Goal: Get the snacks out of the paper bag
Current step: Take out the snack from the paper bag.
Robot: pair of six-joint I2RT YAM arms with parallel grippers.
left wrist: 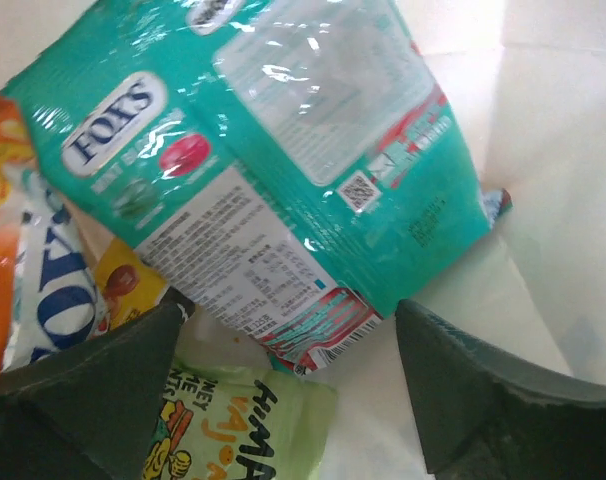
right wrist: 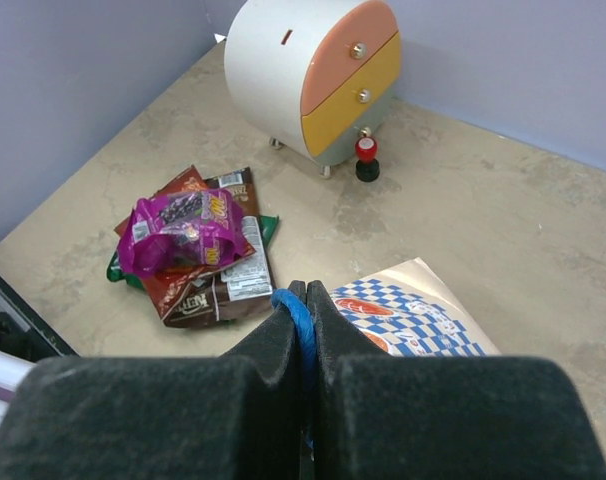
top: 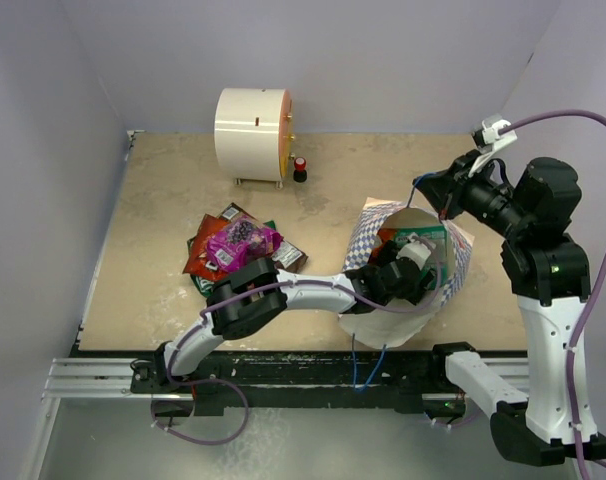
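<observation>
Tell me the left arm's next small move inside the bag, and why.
Probably advance the left gripper slightly and close on the lower edge of the teal packet. Its fingers are open either side of that edge, not yet gripping, with other packets crowded beneath. The right gripper is shut on the blue cord handle, holding the paper bag open.

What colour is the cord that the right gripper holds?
Blue cord, pinched in the right gripper; clearest in the right wrist view.
</observation>
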